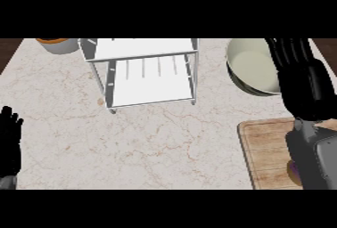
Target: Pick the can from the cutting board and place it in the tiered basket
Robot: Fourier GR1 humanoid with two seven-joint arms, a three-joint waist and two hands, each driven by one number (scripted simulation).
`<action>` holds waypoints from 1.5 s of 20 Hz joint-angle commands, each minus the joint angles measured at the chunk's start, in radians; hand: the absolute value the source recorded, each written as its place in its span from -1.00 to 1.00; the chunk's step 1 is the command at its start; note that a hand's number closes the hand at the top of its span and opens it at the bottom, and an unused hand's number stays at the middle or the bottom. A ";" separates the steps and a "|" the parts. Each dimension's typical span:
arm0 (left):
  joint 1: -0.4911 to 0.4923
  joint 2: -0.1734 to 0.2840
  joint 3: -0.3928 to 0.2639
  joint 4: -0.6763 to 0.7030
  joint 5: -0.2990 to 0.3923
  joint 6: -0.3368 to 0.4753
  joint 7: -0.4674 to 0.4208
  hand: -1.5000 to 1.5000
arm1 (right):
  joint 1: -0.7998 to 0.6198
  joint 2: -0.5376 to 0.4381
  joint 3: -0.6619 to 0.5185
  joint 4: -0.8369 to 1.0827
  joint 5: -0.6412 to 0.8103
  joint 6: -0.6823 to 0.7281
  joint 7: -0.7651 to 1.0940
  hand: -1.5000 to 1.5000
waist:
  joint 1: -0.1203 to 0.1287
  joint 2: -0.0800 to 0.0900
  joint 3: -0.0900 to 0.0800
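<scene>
The wooden cutting board [266, 151] lies at the lower right of the counter. A small tan and purple sliver of the can [293, 171] shows at the board's right side; my right forearm hides most of it. My right hand [305, 87] is beyond the board, fingers straight and stretched over the bowl's right rim, holding nothing. The white tiered basket [146, 71] stands at the top centre, well left of that hand. At the left edge my left hand [9, 138] rests open with fingers up.
A large pale bowl [253, 67] sits at the top right, between the basket and my right hand. A grey plant pot with an orange rim stands at the top left. Marble counter spreads between basket and board.
</scene>
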 commanded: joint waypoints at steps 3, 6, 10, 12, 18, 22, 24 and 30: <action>-0.062 -0.018 -0.131 -0.068 -0.034 -0.136 0.031 0.00 | 0.140 -0.022 0.046 0.000 0.037 0.013 0.079 -1.00 | 0.004 -0.006 0.003; -0.118 -0.068 -0.267 -0.104 -0.071 -0.253 -0.025 0.00 | 0.168 -0.051 0.068 0.060 0.038 0.034 0.162 -1.00 | -0.022 0.000 0.002; -0.129 -0.132 -0.324 -0.053 -0.079 -0.296 -0.025 0.00 | 0.353 0.019 0.088 0.055 0.099 -0.029 0.018 -1.00 | 0.000 -0.003 0.003; -0.154 -0.145 -0.305 -0.005 -0.089 -0.331 -0.041 0.00 | 0.427 -0.002 0.075 -0.015 0.118 -0.004 -0.060 -1.00 | 0.012 -0.004 0.003; -0.178 -0.157 -0.301 -0.008 -0.088 -0.333 -0.004 0.00 | 0.401 -0.245 0.047 -0.308 0.256 0.013 0.191 -1.00 | 0.008 -0.010 0.001; -0.132 -0.156 -0.304 -0.001 -0.109 -0.301 -0.031 0.00 | 0.449 -0.527 -0.007 -0.358 0.345 0.169 0.322 -1.00 | -0.015 -0.017 -0.006; -0.164 -0.153 -0.290 -0.016 -0.086 -0.316 -0.004 0.00 | 0.460 -0.630 0.010 -0.380 0.378 0.255 0.409 -1.00 | -0.013 -0.016 -0.006; -0.130 -0.174 -0.323 -0.050 -0.122 -0.284 -0.008 0.00 | 0.515 -0.889 -0.001 -0.527 0.342 0.522 0.597 -1.00 | -0.008 -0.020 -0.003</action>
